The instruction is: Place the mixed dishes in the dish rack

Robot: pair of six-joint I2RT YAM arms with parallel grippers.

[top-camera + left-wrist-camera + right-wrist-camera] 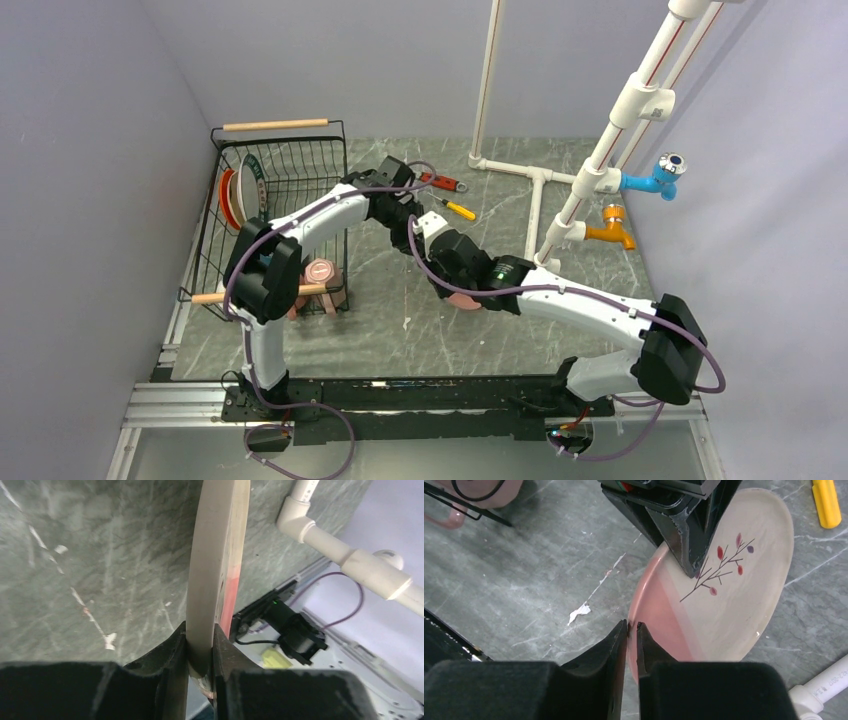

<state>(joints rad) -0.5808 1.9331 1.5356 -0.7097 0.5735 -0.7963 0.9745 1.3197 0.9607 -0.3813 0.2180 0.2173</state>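
plate held between two claws, rack partly filled

at the far left the dish rack stood on the surface. an orange-red plate and a lettered-rim plate stood on edge along its left wall, and a pink mug sat at its near right corner. part of the load therefore looked done. the left arm hid the near left of the basket, so what else sat there could not be told. no white mug showed in any view.

right of the rack, the left claw was clamped on the rim of a cream-and-pink plate with a twig motif, one finger on each face. the plate was well apart from the rack and appeared to be held up off the surface.

further right, the right claw had its fingers drawn almost together, with only a slit between them and the tips at the pink edge of the same plate. the slit took in the rim, and whether the tips touched it could not be told.

beyond the arms lay a red-handled wrench and a yellow-handled screwdriver, then the white pipe frame. none of these were dishes.

by my reading, this plate was yet to be carried left and slotted into the rack, along with any dishes out of sight.
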